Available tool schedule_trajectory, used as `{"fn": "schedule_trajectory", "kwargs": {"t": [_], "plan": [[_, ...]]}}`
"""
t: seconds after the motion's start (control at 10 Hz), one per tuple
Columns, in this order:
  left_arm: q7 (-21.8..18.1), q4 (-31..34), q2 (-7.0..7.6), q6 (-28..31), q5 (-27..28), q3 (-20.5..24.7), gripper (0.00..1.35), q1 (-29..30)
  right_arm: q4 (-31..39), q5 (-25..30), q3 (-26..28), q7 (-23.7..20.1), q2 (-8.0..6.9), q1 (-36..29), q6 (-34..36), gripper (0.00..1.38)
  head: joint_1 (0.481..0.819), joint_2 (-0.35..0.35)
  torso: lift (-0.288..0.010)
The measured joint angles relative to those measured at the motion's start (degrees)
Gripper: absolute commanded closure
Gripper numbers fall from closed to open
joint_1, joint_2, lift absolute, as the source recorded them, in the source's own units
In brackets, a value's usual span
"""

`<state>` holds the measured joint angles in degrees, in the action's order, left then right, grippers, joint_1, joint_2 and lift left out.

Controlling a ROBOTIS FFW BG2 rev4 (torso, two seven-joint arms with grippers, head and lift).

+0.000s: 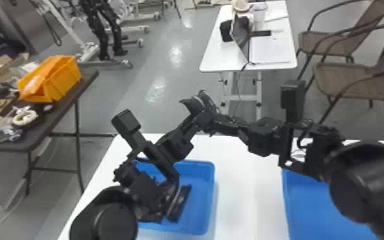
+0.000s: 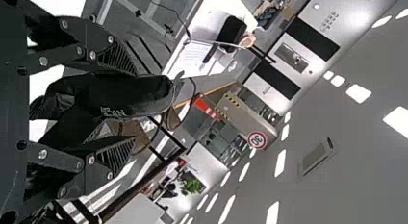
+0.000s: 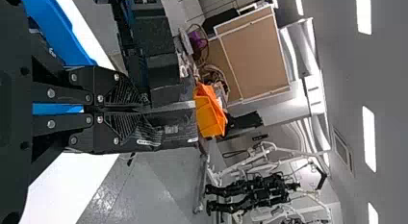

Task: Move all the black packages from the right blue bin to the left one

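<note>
I had both arms raised in front of me, their ends meeting over the far part of the white desk. In the head view my left gripper angled up and inward above the left blue bin, and my right gripper came across from the right blue bin's side. A black package stuck up where the two met, clear of both bins.

The right wrist view gave me the surer grip: the right fingers were clenched together on the package, which ran out past their tips. On the left wrist view the left fingers were partly open, with black packaging lying between them; I couldn't tell whether they pressed on it.

Some of the left bin's blue floor showed around my left arm, while my right arm covered part of the right bin.

Off to my left, an orange bin sat on a dark desk beside a pale ring and loose parts. Farther ahead, another white desk carried papers and dark items, and brown chairs stood to its right.
</note>
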<state>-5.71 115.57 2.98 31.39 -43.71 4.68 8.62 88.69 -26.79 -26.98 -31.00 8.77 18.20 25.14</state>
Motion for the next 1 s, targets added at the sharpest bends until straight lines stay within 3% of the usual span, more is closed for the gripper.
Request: {"fn": "schedule_trajectory", "kwargs": {"t": [0.4, 0.5, 0.6, 0.7, 0.8, 1.0], "plan": [[1.3, 0.1, 0.18, -6.4, 1.6, -0.9, 1.21, 2.2, 0.0, -0.1, 0.0, 0.0, 0.02, -0.2, 0.0, 1.07, 0.679, 0.265, -0.042], [1.3, 0.1, 0.18, -7.7, 1.9, -0.9, 1.21, 2.6, 0.0, -0.2, 0.0, 0.0, 0.02, -0.3, 0.0, 0.8, 0.679, 0.27, -0.042], [1.4, 0.1, 0.18, -9.2, 2.6, -0.9, 1.21, 3.0, -0.1, -0.2, 0.3, -0.2, 0.0, -0.6, 0.2, 0.33, 0.679, 0.274, -0.042], [1.5, 0.1, 0.18, -11.3, 3.9, -0.8, 1.21, 3.5, 0.1, 0.3, 1.1, -0.4, -0.04, -1.1, 0.3, 0.04, 0.677, 0.278, -0.042], [1.9, 0.1, 0.18, -14.7, 7.1, -0.6, 1.21, 4.2, 1.0, 2.0, 2.8, -0.6, -0.13, -2.2, 0.4, 0.09, 0.675, 0.28, -0.042], [5.7, 0.0, -0.28, -24.3, 19.7, 0.7, 1.21, 7.6, 4.4, 7.8, 10.1, -0.2, -0.91, -7.8, -0.9, 0.2, 0.677, 0.286, -0.042]]}}
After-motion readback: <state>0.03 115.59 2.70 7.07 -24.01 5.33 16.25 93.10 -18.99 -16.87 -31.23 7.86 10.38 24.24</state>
